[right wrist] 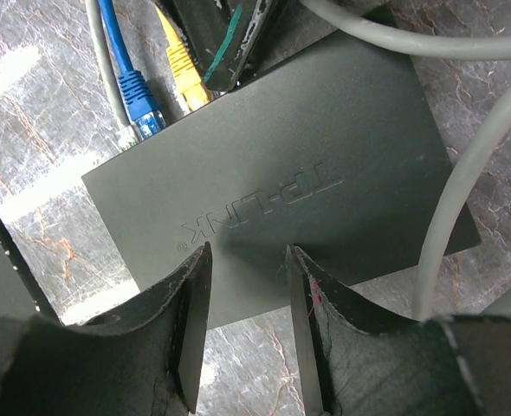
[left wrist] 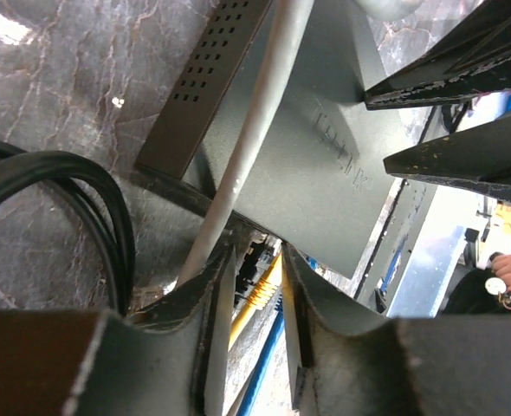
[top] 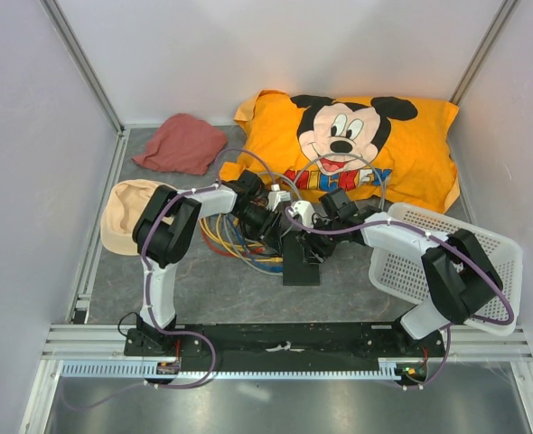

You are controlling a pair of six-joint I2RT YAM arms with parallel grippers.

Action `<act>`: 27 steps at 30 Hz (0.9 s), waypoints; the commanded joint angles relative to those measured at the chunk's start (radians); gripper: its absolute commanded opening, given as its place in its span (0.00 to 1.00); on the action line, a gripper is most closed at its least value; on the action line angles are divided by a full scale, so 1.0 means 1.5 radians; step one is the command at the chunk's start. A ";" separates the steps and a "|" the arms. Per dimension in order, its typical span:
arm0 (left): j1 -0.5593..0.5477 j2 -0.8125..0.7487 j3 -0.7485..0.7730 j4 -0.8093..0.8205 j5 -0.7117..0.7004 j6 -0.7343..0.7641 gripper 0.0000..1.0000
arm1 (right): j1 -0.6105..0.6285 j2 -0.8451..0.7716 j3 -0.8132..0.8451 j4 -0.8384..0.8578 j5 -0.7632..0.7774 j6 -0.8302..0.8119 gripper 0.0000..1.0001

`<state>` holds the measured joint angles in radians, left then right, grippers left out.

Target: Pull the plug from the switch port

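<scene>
Right tool (right wrist: 249,250) half-open above the switch (right wrist: 307,156)

Its fingers stand apart over the near edge of the flat black TP-Link box, with nothing between them. The switch lies on the grey marbled surface (right wrist: 30,130), between the two arms and in front of the Mickey pillow (top: 402,145). A yellow plug (right wrist: 186,80) and a blue plug (right wrist: 141,97) sit along one edge. The left tool (left wrist: 257,251) is narrowly parted there; I cannot tell whether it grips a plug.

Your left arm (top: 163,237) folds at the elbow and reaches right; your right arm (top: 402,240) mirrors it, reaching left, so both wrists sit close together mid-table. Your left gripper (left wrist: 257,256) shows a narrow gap between its fingers, and a grip cannot be judged. Your right gripper (right wrist: 249,253) points down, fingers apart, nothing between them.
</scene>
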<state>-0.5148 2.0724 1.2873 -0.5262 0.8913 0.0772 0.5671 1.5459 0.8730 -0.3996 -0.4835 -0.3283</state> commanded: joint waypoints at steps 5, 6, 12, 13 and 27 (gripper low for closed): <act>-0.003 0.034 -0.004 0.016 0.001 0.036 0.41 | 0.003 0.006 -0.026 -0.009 0.009 0.007 0.48; -0.003 0.037 -0.002 0.015 0.002 0.033 0.41 | 0.003 0.007 -0.025 -0.007 0.007 0.008 0.48; -0.006 0.071 0.027 -0.005 0.005 0.046 0.41 | 0.003 0.020 -0.015 -0.007 0.005 0.009 0.48; -0.007 0.073 0.030 -0.006 0.003 0.048 0.41 | 0.003 0.021 -0.014 -0.007 0.005 0.010 0.48; -0.011 0.099 0.029 -0.010 -0.011 0.063 0.34 | 0.003 0.023 -0.018 -0.004 0.008 0.014 0.49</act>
<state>-0.5056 2.1506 1.3354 -0.5831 1.0065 0.1074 0.5674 1.5459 0.8665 -0.3786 -0.4854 -0.3096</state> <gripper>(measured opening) 0.348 0.484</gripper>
